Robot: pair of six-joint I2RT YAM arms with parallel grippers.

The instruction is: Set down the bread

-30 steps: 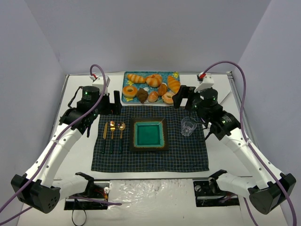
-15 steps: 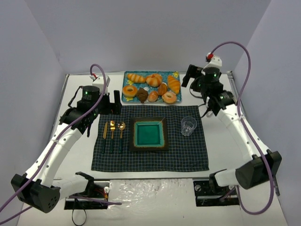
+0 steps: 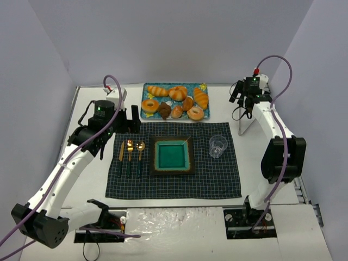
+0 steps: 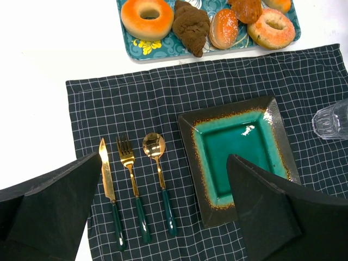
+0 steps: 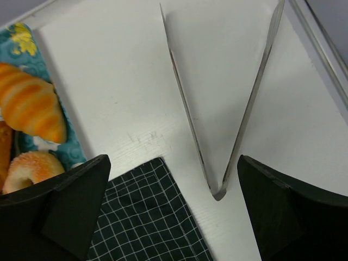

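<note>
Two donuts, three utensils, one plate, one glass.

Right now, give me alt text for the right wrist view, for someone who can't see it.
Metal tongs lie in an open V on the white table, framed by the open black jaws of the right gripper. At left, a checked placemat corner and a blue tray edge holding a striped roll and a sugared doughnut.

Layout about the two grippers
Under the left gripper a placemat is spread: a plate is set by its right finger, knife, fork and spoon by its left finger, a glass farther right, the bread tray ahead. Tongs are laid under the right gripper, the tray to its left.
</note>
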